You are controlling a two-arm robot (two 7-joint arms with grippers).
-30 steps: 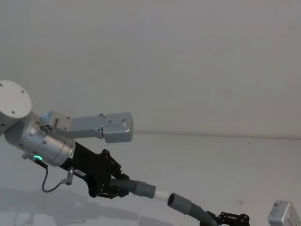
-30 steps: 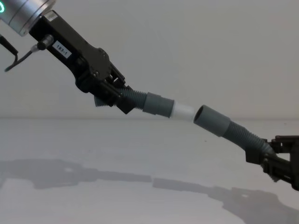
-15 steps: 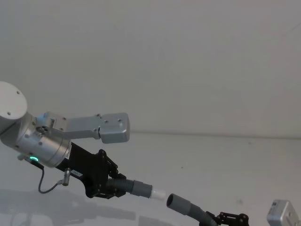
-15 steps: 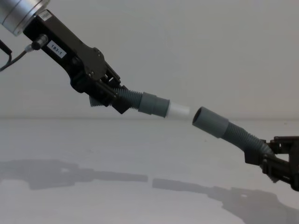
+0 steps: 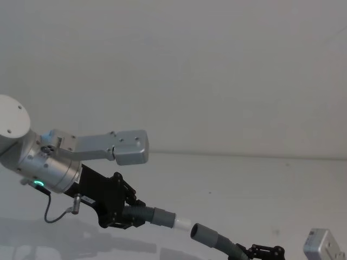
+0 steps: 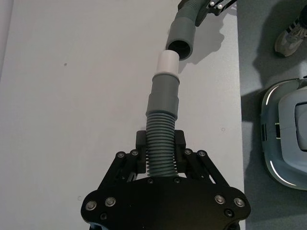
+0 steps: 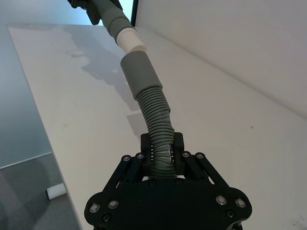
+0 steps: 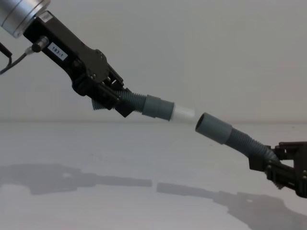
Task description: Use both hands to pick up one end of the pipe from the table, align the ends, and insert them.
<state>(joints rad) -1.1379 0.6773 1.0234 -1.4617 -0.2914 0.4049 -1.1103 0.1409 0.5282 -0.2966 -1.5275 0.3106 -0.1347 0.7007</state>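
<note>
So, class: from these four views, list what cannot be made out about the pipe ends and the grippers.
- Whether the white tip has entered the socket, from the right wrist view alone: the socket rim hides the gap there.
- The right gripper in the head view: cut off by the bottom edge.
- The ribbed part inside the left gripper in the chest view: covered by its fingers.

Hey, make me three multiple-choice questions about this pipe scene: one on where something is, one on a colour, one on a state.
1. Where does the left claw grip its pipe piece?
A. on the ribbed part
B. on the white tip
C. on the smooth sleeve

2. What colour is the narrow tip?
A. black
B. white
C. green

3. How do the tip and the socket stand?
A. fully inserted
B. lying on the table
C. close, held in the air

Answers: 1 A, the left wrist view shows ribs between the fingers. 2 B, it is white beside grey. 3 C, the chest view shows both above the table, the right claw holding the socket piece.
</note>
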